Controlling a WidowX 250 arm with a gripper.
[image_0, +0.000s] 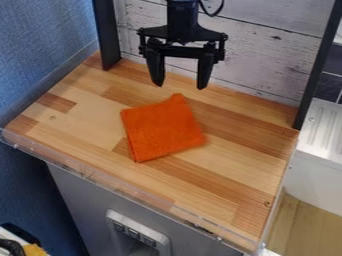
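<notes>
The black gripper (180, 86) hangs from the top edge over the back part of the wooden work surface, its two fingers spread apart with nothing between them. Just in front of it and a little below lies an orange cloth (162, 128), folded into a rough square near the middle of the wood. One corner of the cloth points up toward the gripper, and the two appear apart.
The wooden surface (237, 192) has a clear plastic strip (127, 186) along its front edge. Black posts (105, 35) stand at the back left and at the right. Behind is a whitewashed plank wall (267, 55); a white ridged unit (324, 132) is beyond the right edge.
</notes>
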